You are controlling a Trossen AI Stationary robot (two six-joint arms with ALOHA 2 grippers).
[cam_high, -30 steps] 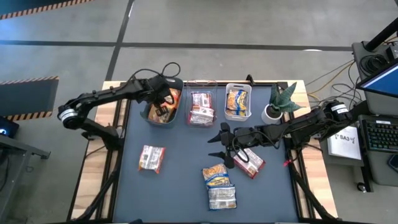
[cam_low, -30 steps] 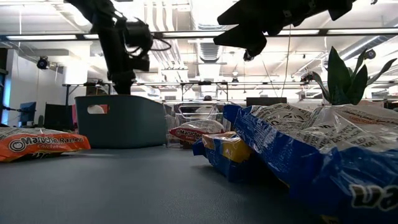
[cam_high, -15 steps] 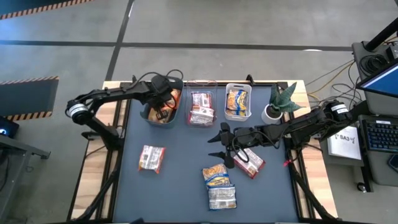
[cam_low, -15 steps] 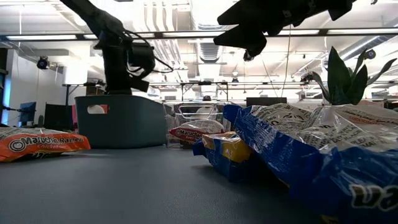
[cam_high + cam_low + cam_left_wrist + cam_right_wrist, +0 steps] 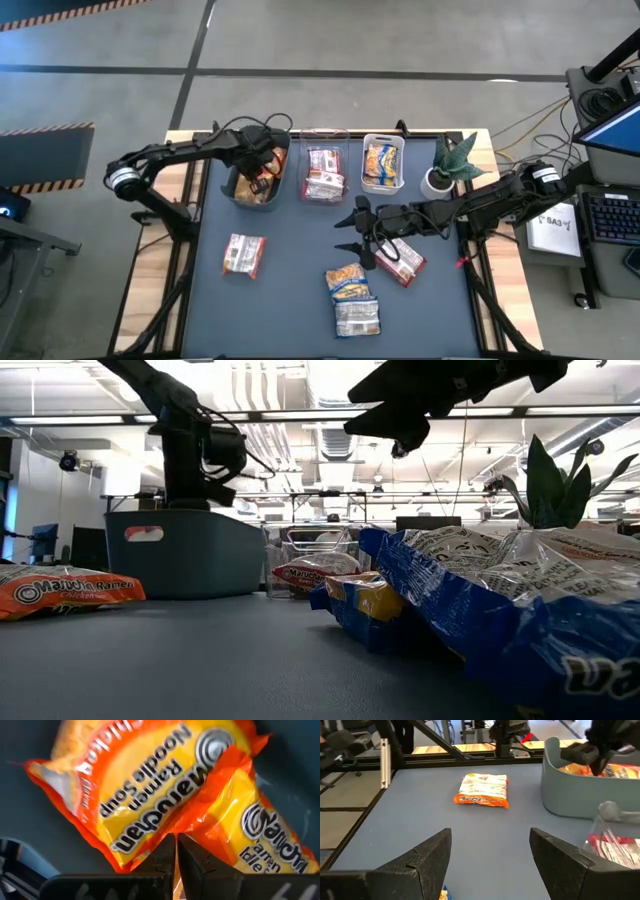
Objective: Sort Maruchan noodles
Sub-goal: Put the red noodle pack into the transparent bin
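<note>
- The left gripper (image 5: 175, 851) sits inside the teal bin (image 5: 238, 192) at the far left of the counter (image 5: 290, 270), its fingers pressed together with nothing visibly between them.
- Just ahead of those closed tips lie two orange packets (image 5: 150, 795), one overlapping the other; the upper one's long axis runs slantwise across the gripper's line of sight.
- The right gripper (image 5: 352, 231) hovers above the middle of the counter, jaws spread wide and empty.
- Nearest to it is a red-and-white packet (image 5: 402, 260), lying right beside the right arm's wrist, behind the fingertips rather than ahead of them; whether it touches the arm cannot be told.
- Toward the counter's front edge from that gripper lie a yellow-and-blue packet (image 5: 346, 283) and a second packet (image 5: 356, 318) touching it.
- Well ahead of the open right gripper, across bare counter, lies a lone orange packet (image 5: 482, 790), its long axis across the gripper's approach; in judgement the left arm is nearer to it.
- Farthest off, the clear bin (image 5: 324, 175) and white bin (image 5: 383, 165) each hold packets.
</note>
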